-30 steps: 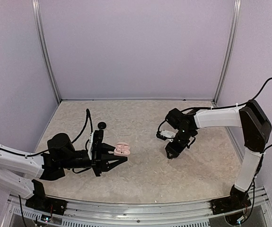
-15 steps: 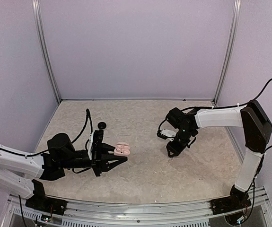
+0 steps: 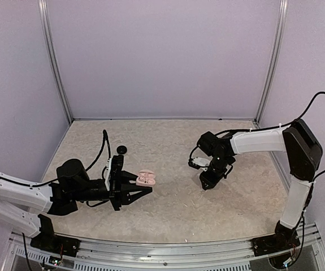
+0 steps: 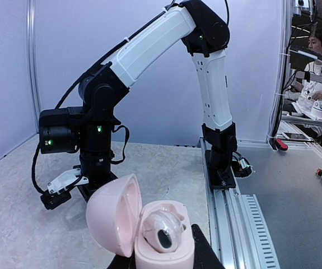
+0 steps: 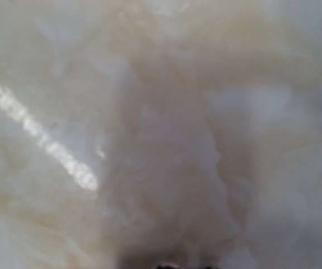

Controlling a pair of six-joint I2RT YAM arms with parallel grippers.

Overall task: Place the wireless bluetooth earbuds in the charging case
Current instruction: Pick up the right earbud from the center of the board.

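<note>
My left gripper (image 3: 141, 188) is shut on the base of a pink charging case (image 3: 146, 178), held well above the table. In the left wrist view the case (image 4: 166, 252) has its lid (image 4: 111, 213) swung open to the left. One pale earbud (image 4: 163, 226) with a dark oval face sits in a socket. My right gripper (image 3: 207, 182) points straight down at the table, right of centre. Its wrist view is a close blur of the tabletop. Its jaws and anything between them cannot be made out. No loose earbud shows.
A small round black puck (image 3: 121, 149) lies on the beige table (image 3: 168, 209) behind my left arm, near a black cable (image 3: 105, 141). Lilac walls close in the back and both sides. A metal rail (image 4: 233, 218) runs along the near edge.
The right arm has shifted slightly while its gripper stays low over the same spot of table. The left arm and the pink case have not moved.
</note>
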